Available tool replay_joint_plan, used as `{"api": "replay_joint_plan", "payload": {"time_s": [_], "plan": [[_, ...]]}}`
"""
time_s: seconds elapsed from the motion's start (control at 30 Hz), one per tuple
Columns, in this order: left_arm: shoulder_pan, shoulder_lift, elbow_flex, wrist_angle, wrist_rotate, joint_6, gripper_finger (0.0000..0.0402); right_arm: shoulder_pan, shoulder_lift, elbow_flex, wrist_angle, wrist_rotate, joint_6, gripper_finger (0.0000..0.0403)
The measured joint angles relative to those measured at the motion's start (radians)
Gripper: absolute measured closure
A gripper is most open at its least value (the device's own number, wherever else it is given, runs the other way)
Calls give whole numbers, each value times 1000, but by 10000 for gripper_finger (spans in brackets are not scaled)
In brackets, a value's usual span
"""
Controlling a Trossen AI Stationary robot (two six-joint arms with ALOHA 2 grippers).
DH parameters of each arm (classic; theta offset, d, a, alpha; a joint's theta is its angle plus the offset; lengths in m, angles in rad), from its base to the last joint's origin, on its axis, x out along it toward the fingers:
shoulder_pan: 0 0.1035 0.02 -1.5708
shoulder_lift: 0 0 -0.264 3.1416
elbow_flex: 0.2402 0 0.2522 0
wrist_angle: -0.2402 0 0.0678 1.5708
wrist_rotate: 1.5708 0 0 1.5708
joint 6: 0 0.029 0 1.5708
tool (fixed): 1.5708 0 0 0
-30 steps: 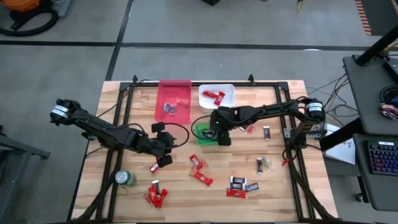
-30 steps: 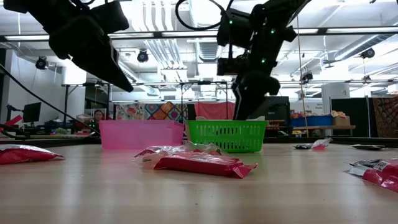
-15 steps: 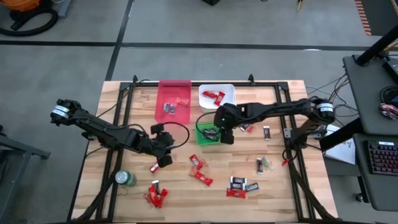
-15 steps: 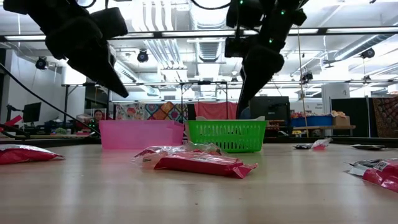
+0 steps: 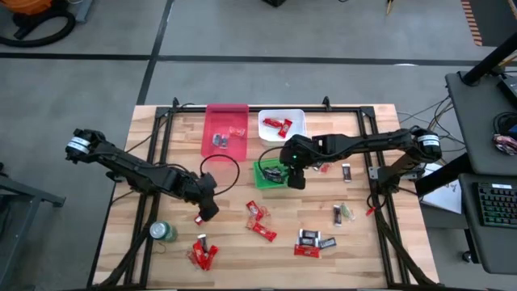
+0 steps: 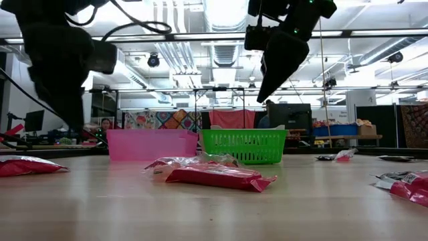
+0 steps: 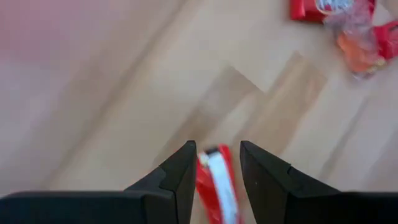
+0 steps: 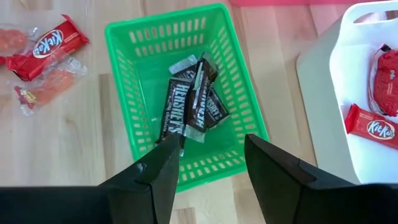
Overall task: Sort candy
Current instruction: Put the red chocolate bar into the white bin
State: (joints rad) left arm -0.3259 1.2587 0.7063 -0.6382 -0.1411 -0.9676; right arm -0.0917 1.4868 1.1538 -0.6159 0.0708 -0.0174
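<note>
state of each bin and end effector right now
green bin: holds dark Hershey's bars
white bin: holds red Kit Kats
pink bin: holds a few candies
left end effector: open, above a red candy on the table
right end effector: open, empty, above green bin

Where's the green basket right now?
In the high view the green basket sits mid-table, just in front of the white bin, directly under the right gripper, with dark candy bars inside.
</note>
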Motion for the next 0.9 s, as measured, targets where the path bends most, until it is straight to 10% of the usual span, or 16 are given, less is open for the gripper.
{"api": "replay_joint_plan", "payload": {"time_s": [0.9], "plan": [[-60,276,37,0,45,-127,247,24,2,0,1,0,11,229]]}}
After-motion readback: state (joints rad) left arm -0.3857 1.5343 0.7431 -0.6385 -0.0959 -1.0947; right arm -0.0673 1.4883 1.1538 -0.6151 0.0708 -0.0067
